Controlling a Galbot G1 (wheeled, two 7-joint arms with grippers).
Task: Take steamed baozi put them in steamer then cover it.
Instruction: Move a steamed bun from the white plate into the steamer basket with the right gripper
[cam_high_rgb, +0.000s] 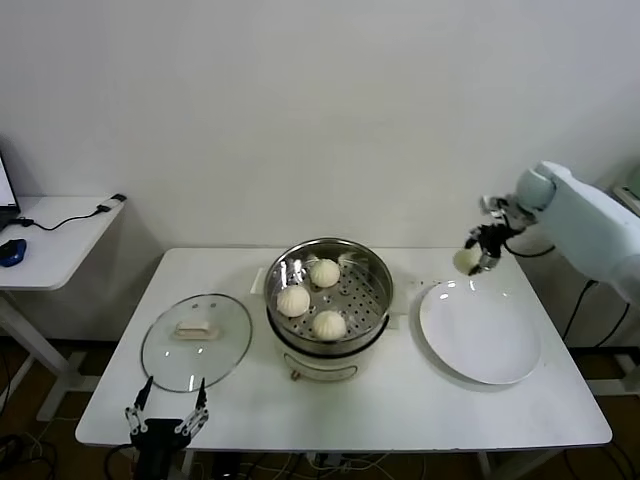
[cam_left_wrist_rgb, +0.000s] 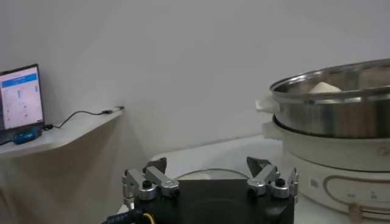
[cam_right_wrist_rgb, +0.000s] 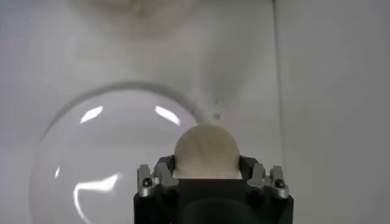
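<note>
The steel steamer (cam_high_rgb: 372, 266) stands mid-table on its white base, uncovered, with three cream-white baozi (cam_high_rgb: 293, 300) on its perforated tray. My right gripper (cam_high_rgb: 472, 256) is shut on the fourth baozi (cam_high_rgb: 466, 259) and holds it in the air above the far edge of the white plate (cam_high_rgb: 481, 332). In the right wrist view the baozi (cam_right_wrist_rgb: 206, 151) sits between the jaws, with the plate (cam_right_wrist_rgb: 91, 152) below. The glass lid (cam_high_rgb: 196, 340) lies flat on the table left of the steamer. My left gripper (cam_high_rgb: 168, 405) is open and empty at the table's front edge, near the lid. The steamer (cam_left_wrist_rgb: 341, 103) also shows in the left wrist view.
A side table (cam_high_rgb: 60, 235) with a cable and a blue object stands at the far left. The white wall is close behind the table. The plate holds nothing.
</note>
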